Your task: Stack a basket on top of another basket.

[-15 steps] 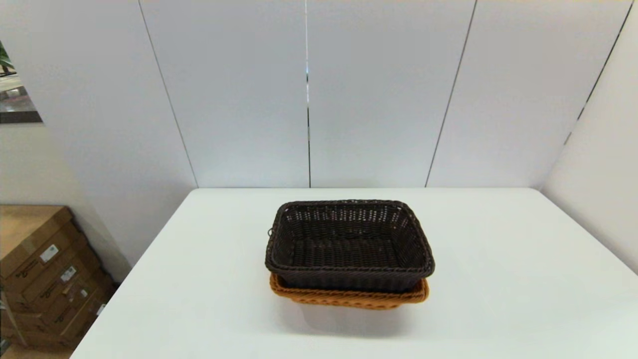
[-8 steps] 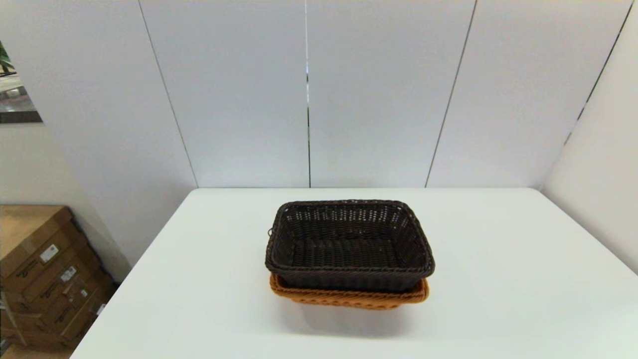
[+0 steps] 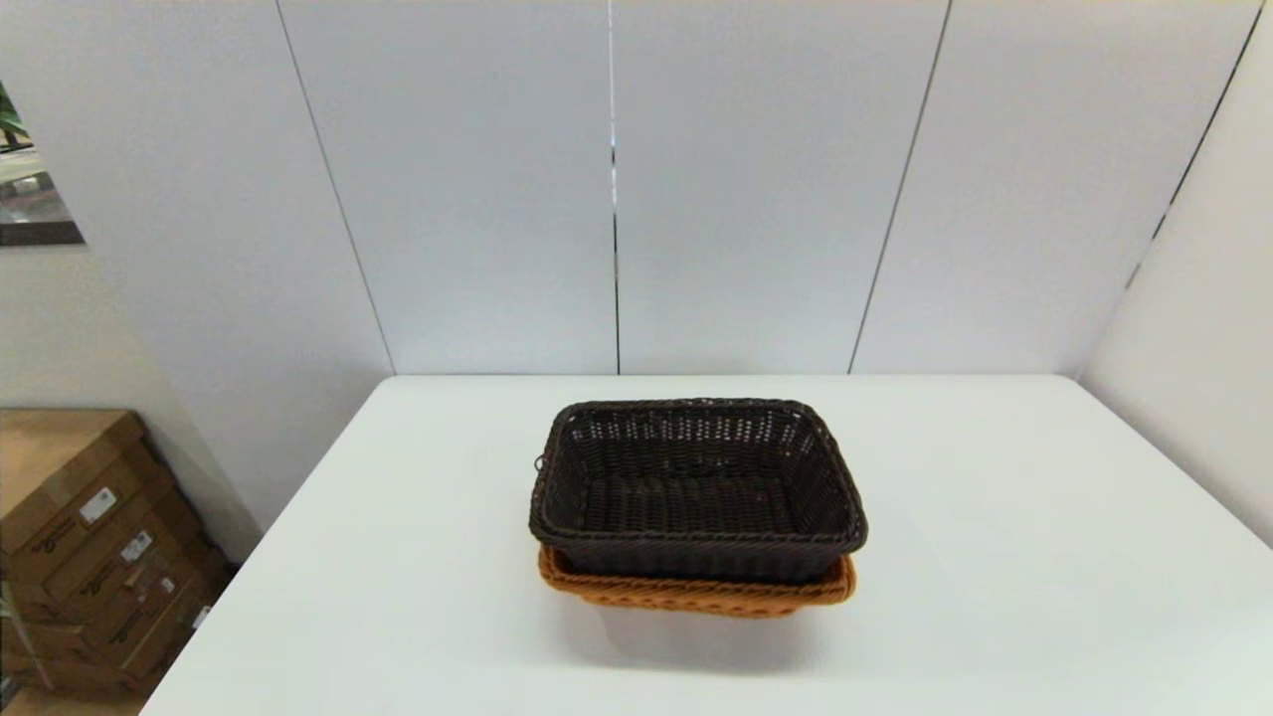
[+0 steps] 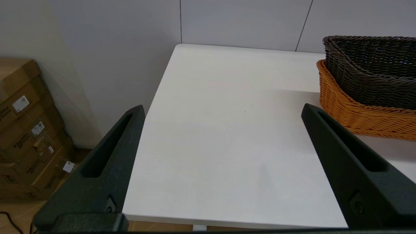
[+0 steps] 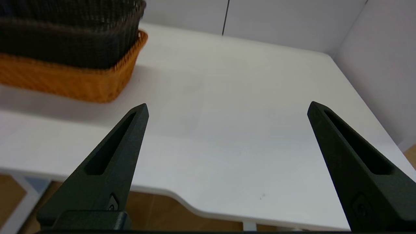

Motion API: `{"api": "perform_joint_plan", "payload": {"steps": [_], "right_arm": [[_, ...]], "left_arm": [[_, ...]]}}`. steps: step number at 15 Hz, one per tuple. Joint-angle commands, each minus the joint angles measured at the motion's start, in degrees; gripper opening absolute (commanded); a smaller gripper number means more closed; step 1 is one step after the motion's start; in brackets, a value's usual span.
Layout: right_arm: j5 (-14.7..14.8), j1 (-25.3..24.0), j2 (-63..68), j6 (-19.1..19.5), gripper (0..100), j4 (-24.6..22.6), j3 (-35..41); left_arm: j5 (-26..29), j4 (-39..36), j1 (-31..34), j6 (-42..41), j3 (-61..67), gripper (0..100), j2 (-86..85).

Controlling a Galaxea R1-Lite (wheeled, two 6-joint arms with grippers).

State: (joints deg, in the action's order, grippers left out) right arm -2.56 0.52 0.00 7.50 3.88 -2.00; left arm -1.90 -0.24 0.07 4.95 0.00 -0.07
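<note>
Dark brown basket (image 3: pixel 696 487) sits nested in the orange basket (image 3: pixel 696 594) near the middle of the white table (image 3: pixel 995 577) in your head view; only the orange rim and a strip of its near wall show below the dark one. Neither arm appears here, and cardboard boxes (image 3: pixel 80 547) stand on the floor off the table's left side.

Your left wrist view shows the left claw (image 4: pixel 222 109) spread wide and holding nothing, over the table's near left part, with both baskets off to one side, apart from its fingers.

Your right wrist view shows the right claw (image 5: pixel 227 107) equally wide open and empty, above the table's near edge, baskets well apart.
</note>
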Motion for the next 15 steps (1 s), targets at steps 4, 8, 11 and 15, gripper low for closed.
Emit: {"api": "perform_joint_plan", "payload": {"steps": [4, 8, 11, 15], "right_arm": [[0.19, 0.0, 0.0, -0.91, 100, -3.96, 2.0], [0.19, 0.0, -0.09, -1.52, 100, -4.05, 2.0], [0.89, 0.0, 0.0, -5.56, 100, -4.05, 2.0], [1.42, 0.0, 0.0, -6.0, 100, -4.05, 2.0]], "left_arm": [[-0.03, -0.02, 0.01, 0.06, 0.09, 100, -0.01], [-0.03, -0.02, 0.01, 0.06, 0.09, 100, -0.01], [-0.03, -0.02, 0.01, 0.06, 0.09, 100, -0.01], [-0.03, -0.02, 0.01, 0.06, 0.09, 100, -0.01]]}}
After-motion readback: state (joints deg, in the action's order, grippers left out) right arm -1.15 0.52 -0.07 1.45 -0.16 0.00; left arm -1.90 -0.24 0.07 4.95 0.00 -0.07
